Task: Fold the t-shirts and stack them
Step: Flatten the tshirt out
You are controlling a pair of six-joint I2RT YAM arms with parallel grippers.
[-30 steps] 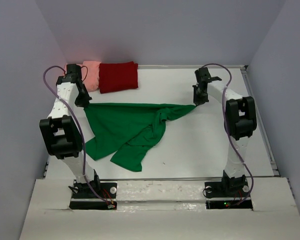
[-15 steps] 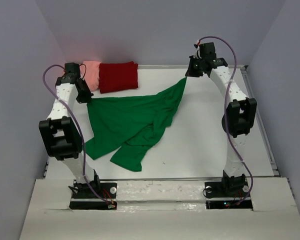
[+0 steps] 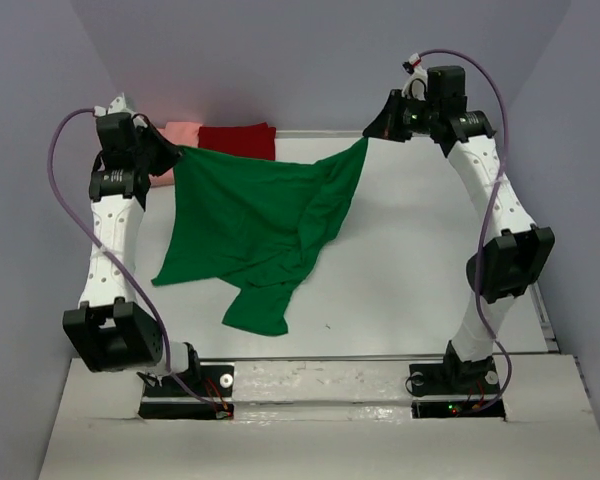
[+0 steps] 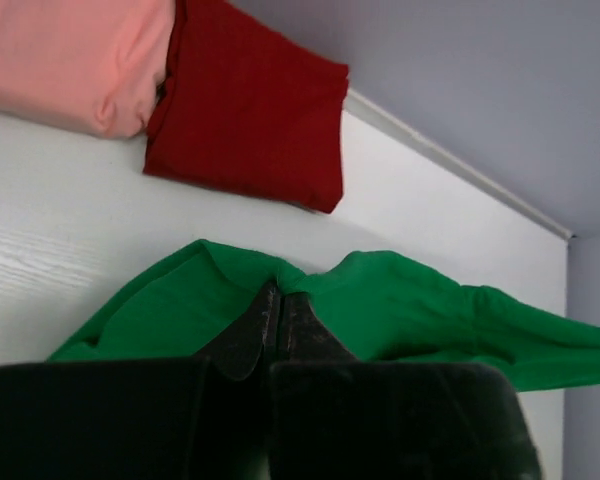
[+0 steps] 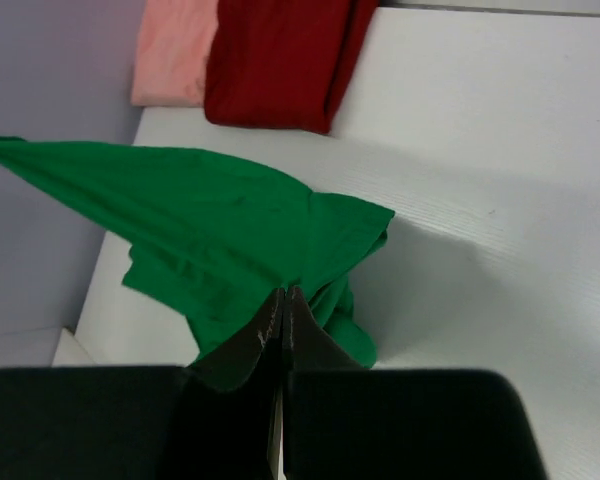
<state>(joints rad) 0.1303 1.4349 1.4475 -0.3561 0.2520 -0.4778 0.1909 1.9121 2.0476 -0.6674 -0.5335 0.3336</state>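
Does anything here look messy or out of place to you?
Only the green t-shirt. The left gripper and right gripper pinch its top edge and hold it up, but it hangs crooked, with its lower part bunched on the table. The dark red t-shirt and pink t-shirt lie folded behind.

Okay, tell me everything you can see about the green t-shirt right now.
The green t-shirt is plain, bright, soft-looking fabric, unfolded and creased. It is held up off the table and stretched between the two arms. The left end effector is shut on one upper corner and the right end effector on the other. The cloth sags between them, and its lowest folds seem to rest on the white table.
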